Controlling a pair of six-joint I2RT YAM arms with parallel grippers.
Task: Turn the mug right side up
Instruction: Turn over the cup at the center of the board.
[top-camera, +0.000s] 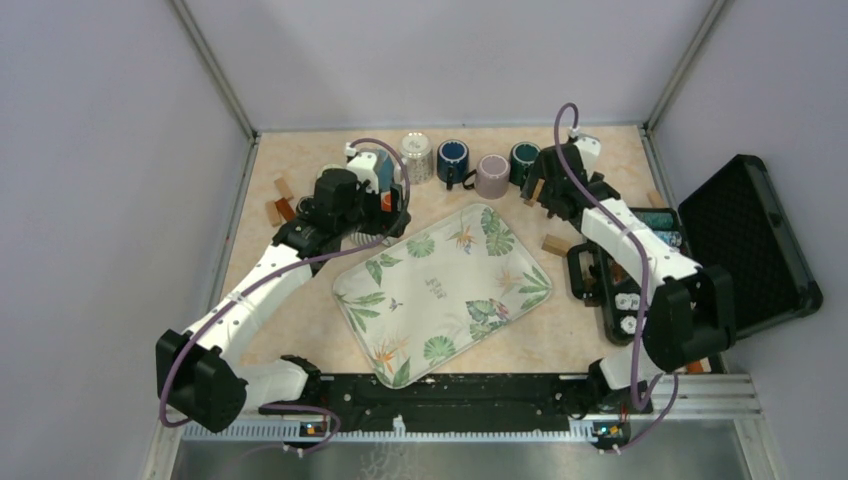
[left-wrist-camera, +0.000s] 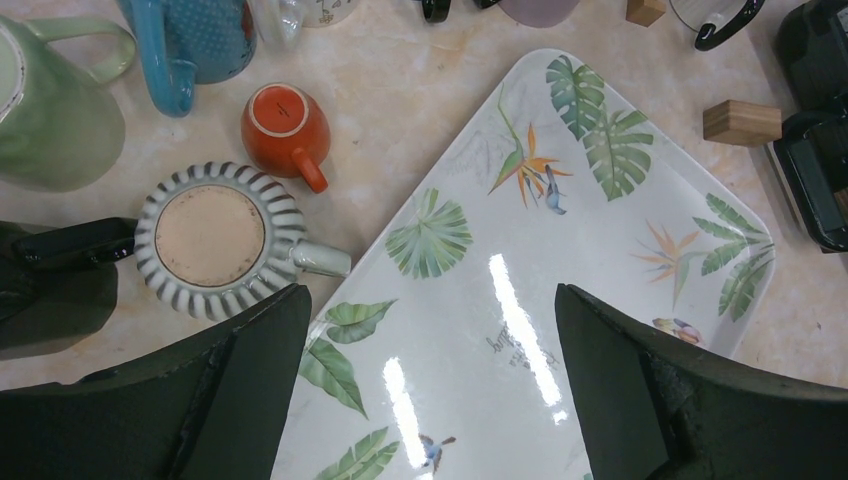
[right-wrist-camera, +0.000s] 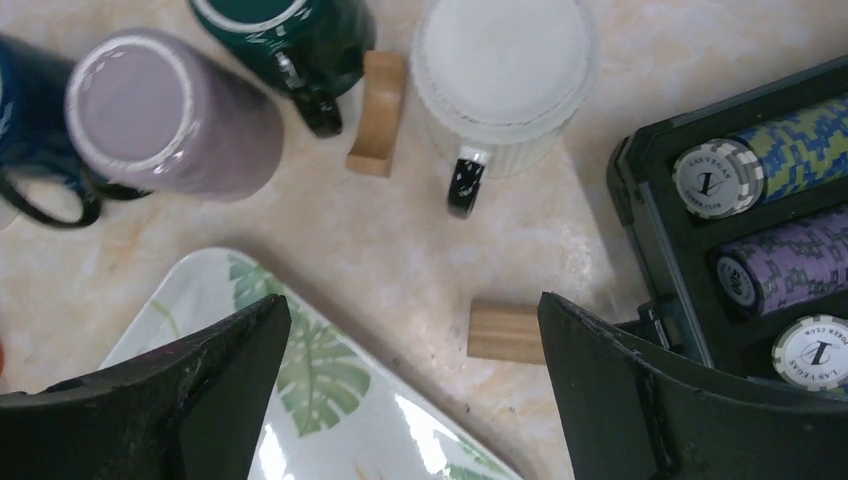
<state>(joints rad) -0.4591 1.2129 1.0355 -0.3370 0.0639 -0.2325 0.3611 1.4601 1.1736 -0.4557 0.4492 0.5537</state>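
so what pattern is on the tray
The tray is white with green leaves and orange flowers; clearest in the left wrist view.

One leaf-print tray (top-camera: 440, 290), ten mugs (top-camera: 492, 175) (dark, pale green (left-wrist-camera: 50, 110), light blue (left-wrist-camera: 200, 35), orange (left-wrist-camera: 283, 125), striped (left-wrist-camera: 215, 240), white patterned (top-camera: 416, 158), navy (top-camera: 452, 158), lilac (right-wrist-camera: 165, 115), teal (right-wrist-camera: 300, 35), white ribbed (right-wrist-camera: 500, 70)), at least four wooden blocks (right-wrist-camera: 505, 330), one open black case (top-camera: 745, 235), three visible rows of poker chips (right-wrist-camera: 745, 170), two robot arms (top-camera: 265, 285)
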